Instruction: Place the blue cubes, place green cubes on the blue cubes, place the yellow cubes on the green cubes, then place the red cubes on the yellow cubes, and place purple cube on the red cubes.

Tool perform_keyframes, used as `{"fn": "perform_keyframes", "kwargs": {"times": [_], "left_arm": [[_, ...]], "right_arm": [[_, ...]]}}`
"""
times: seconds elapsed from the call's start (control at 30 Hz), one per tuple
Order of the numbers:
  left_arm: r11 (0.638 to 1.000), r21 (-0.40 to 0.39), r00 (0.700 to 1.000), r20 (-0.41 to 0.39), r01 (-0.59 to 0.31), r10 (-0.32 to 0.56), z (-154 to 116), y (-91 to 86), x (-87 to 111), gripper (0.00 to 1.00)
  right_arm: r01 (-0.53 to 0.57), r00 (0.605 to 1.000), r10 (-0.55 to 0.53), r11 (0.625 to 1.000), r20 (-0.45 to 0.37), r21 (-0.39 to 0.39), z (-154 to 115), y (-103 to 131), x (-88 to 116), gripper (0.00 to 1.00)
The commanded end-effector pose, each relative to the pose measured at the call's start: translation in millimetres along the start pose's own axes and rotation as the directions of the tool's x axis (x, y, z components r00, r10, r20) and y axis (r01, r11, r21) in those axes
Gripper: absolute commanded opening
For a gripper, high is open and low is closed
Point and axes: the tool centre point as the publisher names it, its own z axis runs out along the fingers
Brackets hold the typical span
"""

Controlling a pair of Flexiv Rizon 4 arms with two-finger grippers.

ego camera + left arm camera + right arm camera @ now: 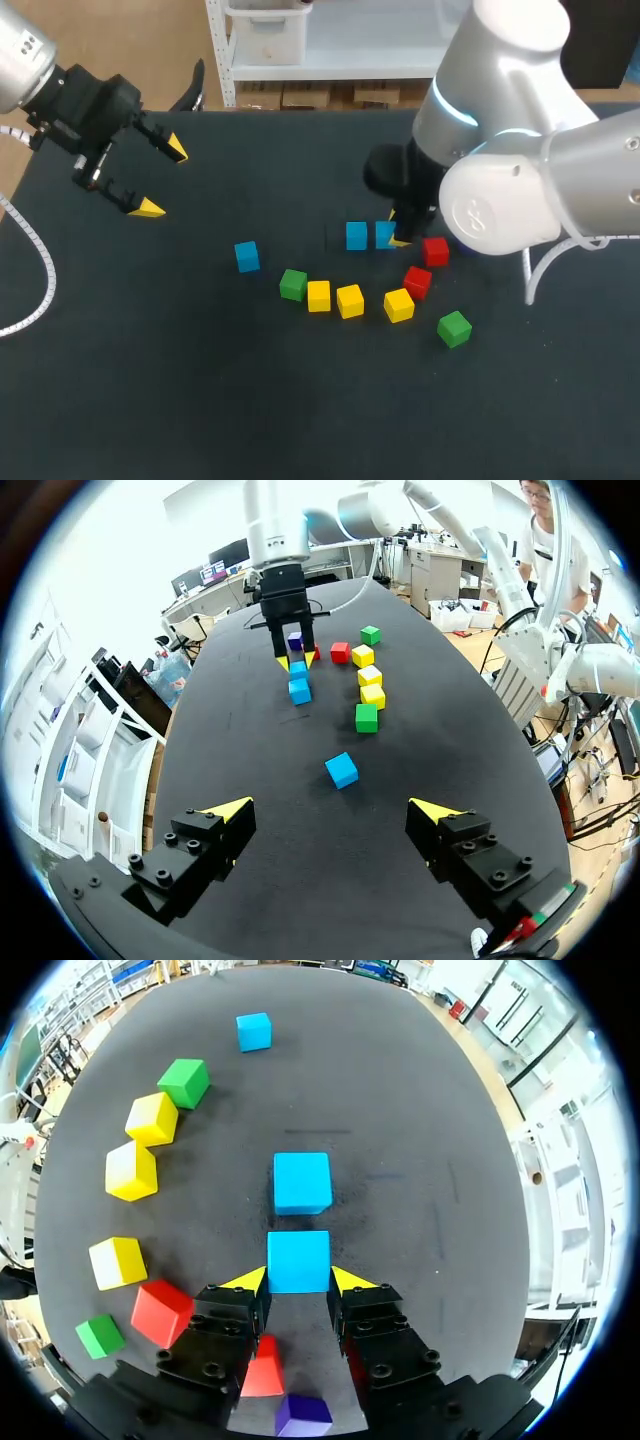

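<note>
In the head view your left gripper [162, 178] hangs wide open and empty over the table [150, 400], while your right gripper [395, 238], largely hidden by its arm, seems to sit at a blue cube [385, 235]. The left wrist view shows the left fingers [200, 850] spread wide, a lone blue cube [341, 770] ahead of them. In the right wrist view the yellow tips [348, 1279] stand narrow, pressed to both sides of the blue cube, just beside a second blue cube [303, 1182], with a purple cube [303, 1415] under the gripper.

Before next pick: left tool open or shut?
Open. The left tool shows its yellow tips wide apart, nothing between them.
</note>
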Motion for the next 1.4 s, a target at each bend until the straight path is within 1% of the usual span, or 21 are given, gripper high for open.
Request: {"fn": "perform_keyframes", "kwargs": {"times": [0.03, 0.97, 1.2, 1.23, 1.37, 1.4], "left_arm": [[1.0, -0.001, 1.0, 0.0, -0.002, 0.002, 0.2, 0.0, 0.4, 1.0], [1.0, -0.001, 1.0, 0.0, -0.002, 0.002, 0.2, 0.0, 0.4, 1.0], [1.0, -0.001, 1.0, 0.0, -0.002, 0.002, 0.2, 0.0, 0.4, 1.0], [1.0, -0.001, 1.0, 0.0, -0.002, 0.002, 0.2, 0.0, 0.4, 1.0], [1.0, -0.001, 1.0, 0.0, -0.002, 0.002, 0.2, 0.0, 0.4, 1.0], [1.0, -0.001, 1.0, 0.0, -0.002, 0.002, 0.2, 0.0, 0.4, 1.0]], "right_arm": [[0.003, 1.0, -0.003, 1.0, 0.005, -0.006, 2.5, -1.4, -1.4, 0.0], [0.002, 1.0, -0.002, 1.0, 0.0, -0.011, 3.7, -1.7, 3.0, 0.0], [0.0, 1.0, 0.0, 1.0, 0.0, -0.011, 4.2, -1.9, 3.5, 0.07], [0.001, 1.0, -0.001, 1.0, 0.0, -0.011, 4.2, -1.9, 3.5, 0.11], [0.002, 1.0, -0.002, 1.0, 0.001, -0.012, 4.1, -1.9, 3.2, 0.19], [0.001, 1.0, -0.001, 1.0, 0.001, -0.012, 4.0, -1.9, 3.2, 0.22]]}}
